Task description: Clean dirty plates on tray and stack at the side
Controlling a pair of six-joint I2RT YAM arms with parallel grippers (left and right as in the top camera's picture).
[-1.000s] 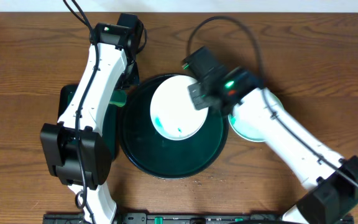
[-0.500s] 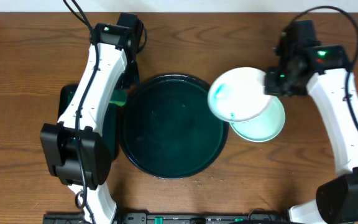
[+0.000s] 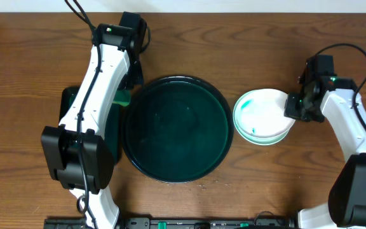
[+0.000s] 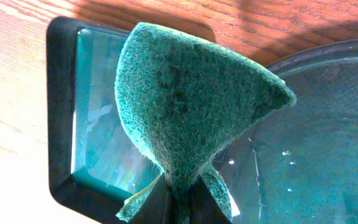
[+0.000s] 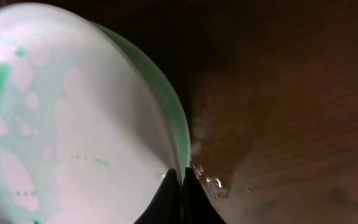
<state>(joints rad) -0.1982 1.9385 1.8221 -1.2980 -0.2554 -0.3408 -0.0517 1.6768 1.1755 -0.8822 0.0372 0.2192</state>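
Round tray (image 3: 176, 130) sits mid-bench, dark green-black, bare apart from a wet sheen. The plate stack (image 3: 264, 121) stands on the wood just off its right rim, toward the bench's right edge. Whether there are two or three plates is hard to tell from above.

The top plate (image 5: 73, 124) is white with teal smears and specks. The right gripper (image 5: 180, 186) has its fingers pinched tight on that plate's right-hand rim.

The left gripper (image 4: 182, 199) is by the round tray's left rim, clamped on a folded green scouring sponge (image 4: 185, 99). The sponge hangs over the rectangular tray (image 4: 59, 106), which sits just beside the round tray.
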